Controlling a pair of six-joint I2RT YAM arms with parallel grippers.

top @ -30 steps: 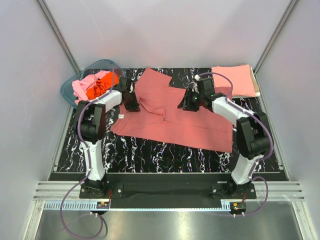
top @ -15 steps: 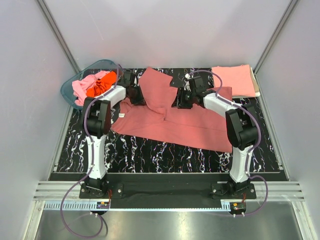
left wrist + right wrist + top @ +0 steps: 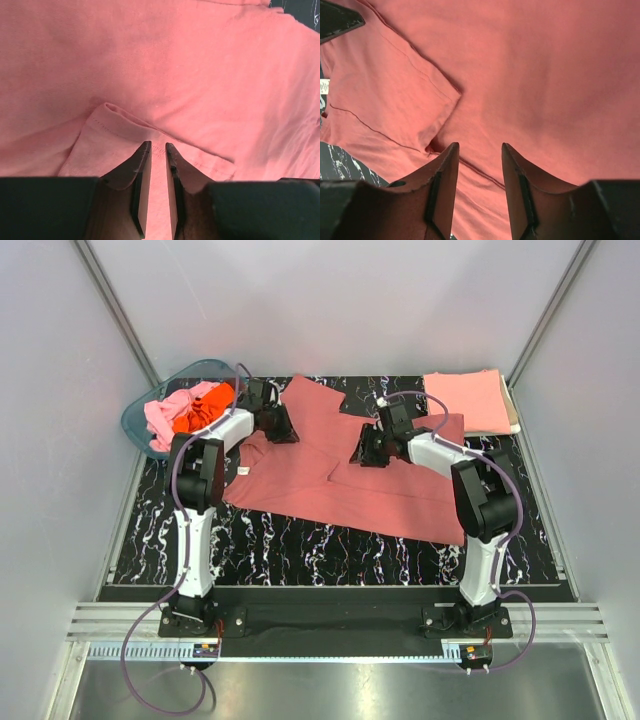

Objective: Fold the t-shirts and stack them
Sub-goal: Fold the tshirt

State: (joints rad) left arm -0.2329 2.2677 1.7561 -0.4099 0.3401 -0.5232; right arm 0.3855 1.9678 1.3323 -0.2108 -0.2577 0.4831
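Right now the brick-red tee (image 3: 340, 475) lies spread flat across the middle of the black marbled table (image 3: 300, 550). L gripper (image 3: 158, 145) is at the tee's far-left sleeve, jaws nearly closed w/ nothing between the tips. R gripper (image 3: 479, 149) hovers over the cloth nr the other sleeve, jaws clearly parted, holding nothing. I see a folded salmon-pink tee (image 3: 468, 400) at the far-right corner. A pink tee (image 3: 163, 420) and an orange tee (image 3: 200, 410) sit bunched in the teal tub (image 3: 140, 425), far left.
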